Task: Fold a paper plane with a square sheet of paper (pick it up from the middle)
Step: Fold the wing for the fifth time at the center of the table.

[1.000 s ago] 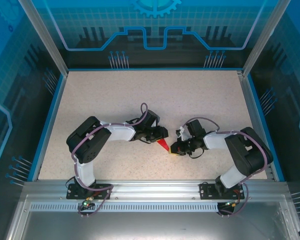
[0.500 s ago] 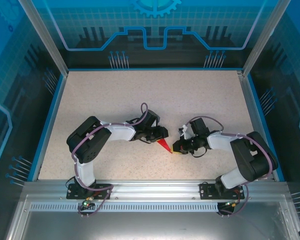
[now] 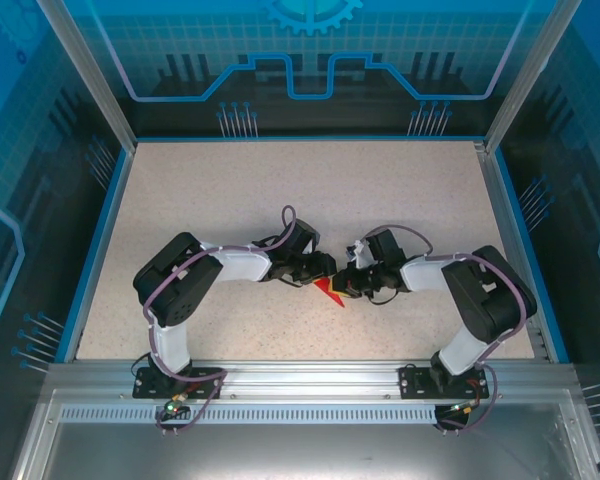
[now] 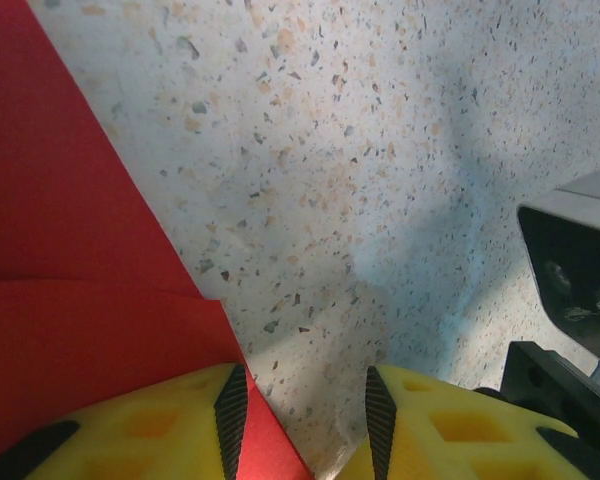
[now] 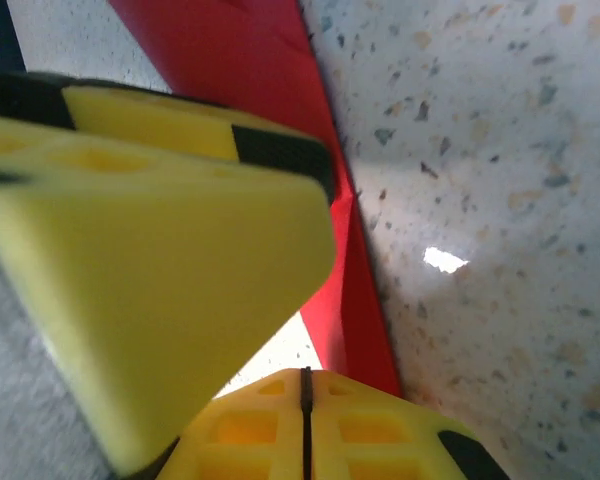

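At the left gripper [image 4: 300, 400]: stands parted, with the two yellow fingers [image 4: 150, 430] clearly short of meeting and bare speckled table [image 4: 400, 150] showing in the gap. Clamps nothing between the pads. Lies with one finger over the edge of the red paper [image 4: 70, 330]; touching it or just above it, cannot tell. Across the red, shows a straight fold line, one layer over another, and a slanted outer edge running up and away from the fingers.

At the right gripper [image 5: 305, 410]: pressed together, with only a thin dark seam between its yellow fingers. Sits at the end of a narrow red strip that runs right up to those fingers; cannot tell whether any paper is nipped in the seam. Just ahead, crowds close against the other gripper's fingers, a big yellow wedge and a second one with a black pad, both over the red.

Seen from above: meet tip to tip a little nearer than the table's middle, almost touching. Just on the near side of the tips, lies flat on the table as a small pointed red shape, narrowing toward the near side. Farther out, bend inward from bases bolted to the metal rail [image 3: 300, 378] at the near edge. Beyond the tabletop, closes in with blue translucent walls [image 3: 300, 60] on three sides.
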